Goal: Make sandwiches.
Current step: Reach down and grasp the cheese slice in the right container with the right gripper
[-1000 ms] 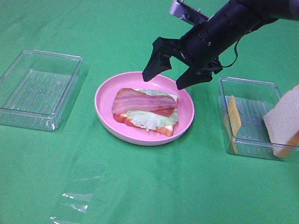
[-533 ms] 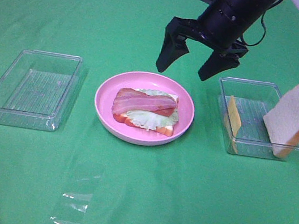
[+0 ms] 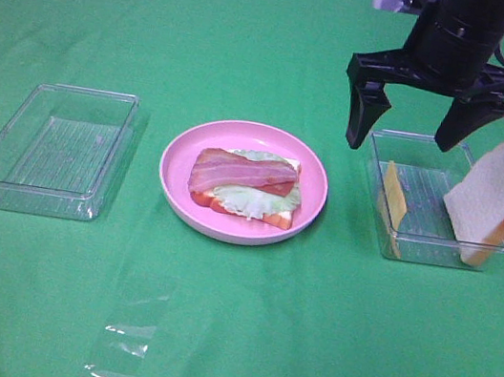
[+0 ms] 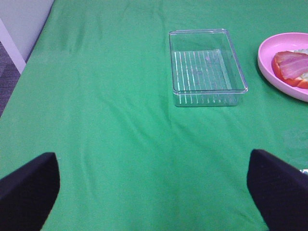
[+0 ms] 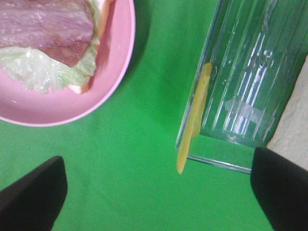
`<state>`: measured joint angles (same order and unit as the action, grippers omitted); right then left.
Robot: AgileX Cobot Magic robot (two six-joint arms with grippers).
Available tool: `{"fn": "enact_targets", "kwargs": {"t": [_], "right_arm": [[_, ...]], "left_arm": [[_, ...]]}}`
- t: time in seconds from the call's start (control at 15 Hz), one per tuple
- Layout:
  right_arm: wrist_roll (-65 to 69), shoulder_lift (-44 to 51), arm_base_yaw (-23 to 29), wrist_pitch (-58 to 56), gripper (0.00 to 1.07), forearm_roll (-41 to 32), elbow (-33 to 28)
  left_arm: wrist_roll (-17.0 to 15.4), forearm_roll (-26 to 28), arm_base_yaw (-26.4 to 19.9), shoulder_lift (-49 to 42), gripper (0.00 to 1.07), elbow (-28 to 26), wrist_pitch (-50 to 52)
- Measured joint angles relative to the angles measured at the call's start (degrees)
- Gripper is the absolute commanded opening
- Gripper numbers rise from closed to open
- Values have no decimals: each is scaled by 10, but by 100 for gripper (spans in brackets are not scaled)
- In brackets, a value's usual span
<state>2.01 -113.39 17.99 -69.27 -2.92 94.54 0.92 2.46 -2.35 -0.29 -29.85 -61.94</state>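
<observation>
Right gripper (image 3: 398,143): spread wide, empty, fingers pointing down; hangs over the far rim of the right container, touching nothing
Right gripper fingers (image 5: 31,197): dark pads at both sides of the wrist view, with the cheese and bare cloth between them
Left gripper (image 4: 154,202): released, wide apart, nothing held; shows only in its own wrist view, over bare cloth on the left side of the desk
Sandwich stack (image 3: 243,185): on the pink plate, mid desk; bottom bread with orange-brown crust, lettuce over it, bacon strips on top; no top slice on it
Pink plate (image 3: 179,162): round, flat on the desk, between the two containers and apart from both
Cheese slice (image 3: 393,195): yellow, on edge, leaning on the plate-side wall inside the right container
Bread slice (image 3: 495,195): white with orange-brown crust, tilted up against the wall of the right container nearest the desk's right edge, its top above the rim
Right container (image 3: 417,240): clear, ribbed floor, toward the right edge of the desk
Left container (image 3: 55,151): clear, ribbed floor, toward the left edge, nothing in it
Clear plastic piece (image 3: 125,337): lies flat near the front edge, in front of the plate; cannot tell what it is
Desk (image 3: 305,333): covered in green cloth
</observation>
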Motion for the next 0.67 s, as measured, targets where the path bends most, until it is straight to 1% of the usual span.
{"fn": "enact_targets", "kwargs": {"t": [0.07, 0.13, 0.33, 0.67], "right_arm": [[0, 0, -11, 10, 98, -9, -15], [-7, -2, -29, 38, 97, -33, -34], [-15, -14, -33, 63, 96, -53, -42], [-15, -79, -33, 82, 95, -47, -45]], "left_arm": [[0, 0, 0, 0, 98, 0, 0], [0, 0, 0, 0, 98, 0, 0], [0, 0, 0, 0, 98, 0, 0], [0, 0, 0, 0, 98, 0, 0]]}}
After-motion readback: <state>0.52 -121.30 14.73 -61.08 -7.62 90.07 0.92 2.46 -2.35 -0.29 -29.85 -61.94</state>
